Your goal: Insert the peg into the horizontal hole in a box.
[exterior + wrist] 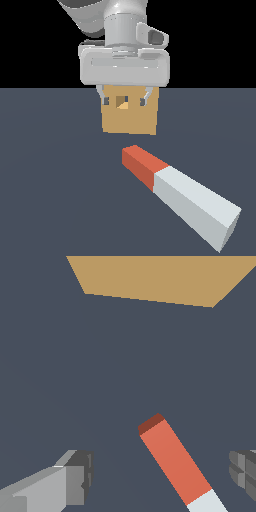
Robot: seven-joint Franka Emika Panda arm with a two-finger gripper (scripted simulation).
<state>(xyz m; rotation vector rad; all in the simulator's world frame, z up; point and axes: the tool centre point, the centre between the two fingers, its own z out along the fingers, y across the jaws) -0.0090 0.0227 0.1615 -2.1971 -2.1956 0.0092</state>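
The peg lies flat on the dark tabletop, slanted, its short red end turned toward the box and its longer pale part running off toward the exterior view's right, nearer the camera. Nothing is touching it. The box stands a little way beyond the red end, a plain tan block with the hole showing as a small square opening high on the face toward us. A clear strip of tabletop separates peg and box. Above, the arm's end effector hangs in front of the box's upper part, its fingers spread wide and empty, one to each side of the hole as seen from here. From the wrist view the red end sits between the two fingertips, below them and not gripped.
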